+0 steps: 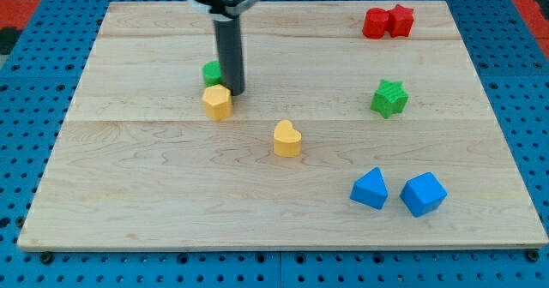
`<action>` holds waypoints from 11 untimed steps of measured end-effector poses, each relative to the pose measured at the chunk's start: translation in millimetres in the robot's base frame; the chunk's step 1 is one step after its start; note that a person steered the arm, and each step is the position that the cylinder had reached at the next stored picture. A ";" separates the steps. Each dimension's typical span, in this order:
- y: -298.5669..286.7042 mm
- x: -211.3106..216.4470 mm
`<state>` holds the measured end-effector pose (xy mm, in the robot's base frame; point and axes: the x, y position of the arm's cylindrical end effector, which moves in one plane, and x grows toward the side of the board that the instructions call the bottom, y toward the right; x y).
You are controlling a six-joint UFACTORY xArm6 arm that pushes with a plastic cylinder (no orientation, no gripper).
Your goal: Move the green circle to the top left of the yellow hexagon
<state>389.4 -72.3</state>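
Note:
The green circle [211, 72] sits on the wooden board [154, 194] at the upper left, partly hidden behind my rod. The yellow hexagon [218, 102] lies just below it, touching or nearly touching. My tip [234, 92] is down on the board right of the green circle and at the hexagon's upper right edge, close against both.
A yellow heart [287, 140] lies near the middle. A green star [389, 98] is at the right. Two red blocks [387, 21] sit together at the view's top right. A blue triangle [370, 189] and a blue block [423, 194] sit at the bottom right.

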 end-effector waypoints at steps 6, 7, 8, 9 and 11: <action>-19.7 30.6; -35.0 15.8; -31.6 11.4; -55.4 0.4; -10.2 -80.4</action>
<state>309.0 -82.6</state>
